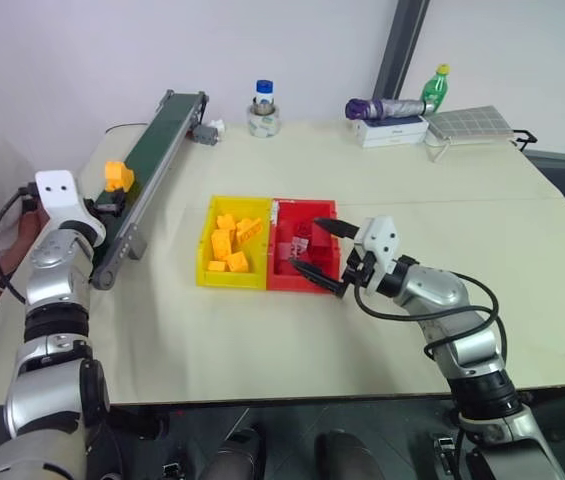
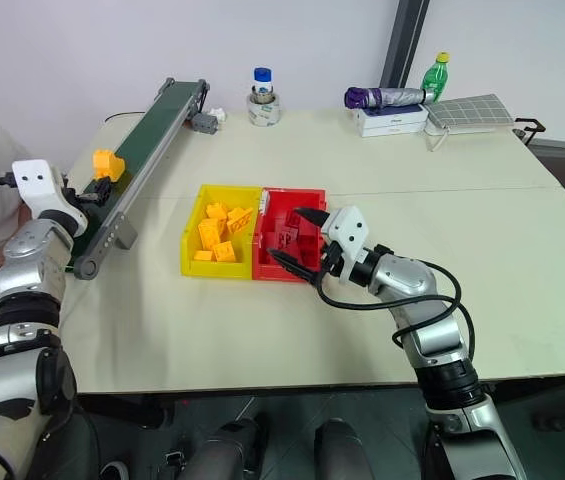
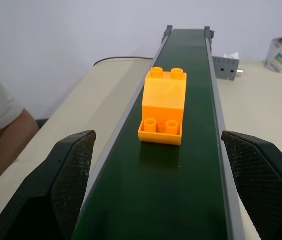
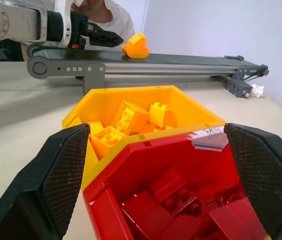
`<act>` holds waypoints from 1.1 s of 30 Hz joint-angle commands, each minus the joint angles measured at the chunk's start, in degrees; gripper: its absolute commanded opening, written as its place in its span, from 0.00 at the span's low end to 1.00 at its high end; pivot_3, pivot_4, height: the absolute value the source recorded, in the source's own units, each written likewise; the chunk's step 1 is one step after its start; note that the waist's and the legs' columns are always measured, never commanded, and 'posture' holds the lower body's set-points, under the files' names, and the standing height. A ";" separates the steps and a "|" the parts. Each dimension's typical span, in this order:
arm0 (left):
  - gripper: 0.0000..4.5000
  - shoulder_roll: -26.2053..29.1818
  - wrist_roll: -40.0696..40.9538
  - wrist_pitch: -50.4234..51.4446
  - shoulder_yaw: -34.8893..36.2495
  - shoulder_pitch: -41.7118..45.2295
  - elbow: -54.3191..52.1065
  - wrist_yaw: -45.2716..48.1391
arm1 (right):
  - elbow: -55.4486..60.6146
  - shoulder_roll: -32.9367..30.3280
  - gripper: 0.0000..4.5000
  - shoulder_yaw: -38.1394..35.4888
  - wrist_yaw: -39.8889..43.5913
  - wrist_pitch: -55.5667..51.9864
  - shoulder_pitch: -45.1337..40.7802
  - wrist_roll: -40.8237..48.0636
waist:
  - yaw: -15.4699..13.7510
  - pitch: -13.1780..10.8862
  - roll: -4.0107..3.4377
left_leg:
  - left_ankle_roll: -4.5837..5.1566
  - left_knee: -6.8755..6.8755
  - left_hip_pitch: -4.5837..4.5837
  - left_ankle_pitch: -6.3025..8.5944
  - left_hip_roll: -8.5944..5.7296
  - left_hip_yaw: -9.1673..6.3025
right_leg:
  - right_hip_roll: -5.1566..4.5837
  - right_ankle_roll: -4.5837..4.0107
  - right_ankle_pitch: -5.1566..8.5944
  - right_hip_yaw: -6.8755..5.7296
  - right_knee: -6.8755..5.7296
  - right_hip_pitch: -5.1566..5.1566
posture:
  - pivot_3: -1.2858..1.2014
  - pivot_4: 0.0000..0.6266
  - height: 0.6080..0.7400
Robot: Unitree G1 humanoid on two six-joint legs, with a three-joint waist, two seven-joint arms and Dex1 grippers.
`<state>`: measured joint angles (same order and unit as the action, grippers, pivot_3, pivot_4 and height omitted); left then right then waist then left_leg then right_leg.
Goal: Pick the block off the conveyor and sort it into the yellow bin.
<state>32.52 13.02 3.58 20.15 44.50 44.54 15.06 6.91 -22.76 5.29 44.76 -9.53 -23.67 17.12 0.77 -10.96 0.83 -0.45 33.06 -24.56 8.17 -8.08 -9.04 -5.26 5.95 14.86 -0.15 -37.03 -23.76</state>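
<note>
Currently the block [image 3: 163,106] sits on the conveyor [image 1: 152,150], near the belt's low end at roughly 9 o'clock of the counter [image 1: 362,330] in the head views. It's upright, studs up, with a lower stepped ledge facing the left hand [image 1: 112,205]. Nothing touches it.

Left hand is lined up along the belt just short of the block, fingers [image 3: 73,175] wide apart, one on each side of the belt frame, nothing between them. Block is ahead of the fingertips, not yet between them.

Right hand [image 1: 324,255] hovers over the red bin [image 1: 287,280], fingers spread wide and empty, both pointing toward the yellow bin, one over the red bin's near part, the other over its far part. Red bricks [image 4: 175,200] lie loose below it.

Yellow bin [image 1: 207,270] is at the counter's centre, touching the red bin, which is on its 3 o'clock side. It already holds several yellow-orange bricks [image 1: 230,240] in a loose pile. Conveyor runs diagonally from about 9 o'clock up to 11 o'clock, motor box [image 1: 204,131] at the far end.

Along the back edge: a bottle with a blue cap [image 1: 264,108] at 12, a folded umbrella [image 1: 387,108] on a white box and a green bottle [image 1: 434,88] toward 1 o'clock. A person's sleeve and arm [image 3: 1,125] show beside the counter at 9 o'clock, behind the left arm.
</note>
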 commanded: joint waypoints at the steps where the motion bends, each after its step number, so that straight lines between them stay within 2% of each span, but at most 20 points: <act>1: 0.94 0.98 -0.18 -0.26 0.15 -0.46 -2.30 -0.11 | 2.64 0.09 1.00 -0.44 -0.19 0.43 -0.66 0.39 | -0.01 0.00 0.00 | 0.00 0.01 0.00 0.00 0.00 0.00 | 0.00 0.00 0.00 0.00 0.00 0.00 | 0.52 0.24 1.00; 15: 0.94 1.19 -0.06 1.70 -0.19 -0.19 -1.67 0.01 | 2.32 0.10 1.00 -0.39 0.16 0.47 -0.97 0.39 | -0.01 0.00 0.01 | 0.00 0.05 0.00 -0.01 0.00 0.00 | 0.01 0.01 -0.01 0.00 -0.03 0.02 | 0.52 0.24 1.00; 18: 0.77 0.92 0.47 1.62 0.02 -0.02 -1.20 0.61 | 2.38 0.00 1.00 -0.53 0.06 0.50 -0.80 0.34 | 0.01 0.00 0.01 | 0.00 0.05 0.00 -0.01 0.00 0.00 | 0.01 0.01 -0.01 0.00 -0.04 0.02 | 0.52 0.24 1.00; 22: 0.30 0.67 0.52 1.72 -0.01 0.10 -2.53 0.36 | 2.31 0.00 1.00 -0.57 0.00 0.57 -0.76 0.30 | 0.00 0.00 0.01 | 0.00 0.06 0.00 -0.01 0.00 0.00 | 0.01 0.01 -0.01 0.00 -0.05 0.01 | 0.52 0.24 1.00; 26: 0.30 -0.35 2.68 2.09 0.73 -0.23 -7.14 1.70 | 2.20 0.07 1.00 -0.51 -0.02 0.68 -0.83 0.22 | -0.01 0.00 0.01 | 0.00 0.08 0.00 -0.01 0.00 0.00 | 0.01 0.01 -0.01 0.00 -0.06 0.02 | 0.52 0.24 1.00; 33: 0.30 -6.10 11.42 10.28 -4.72 -6.88 -30.97 13.04 | 1.80 -0.16 1.00 -0.67 0.20 0.76 -1.02 0.22 | 0.02 0.01 0.01 | 0.00 0.13 0.02 -0.01 -0.02 0.01 | -0.01 0.02 -0.02 0.01 -0.04 0.08 | 0.52 0.24 1.00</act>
<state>26.97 21.99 11.46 17.35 37.80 20.23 25.61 6.99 -22.90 5.26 44.89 -9.55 -23.71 17.03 0.79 -10.95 0.84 -0.45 33.20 -24.53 8.16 -8.10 -9.03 -5.28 5.97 14.83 -0.14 -37.08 -23.68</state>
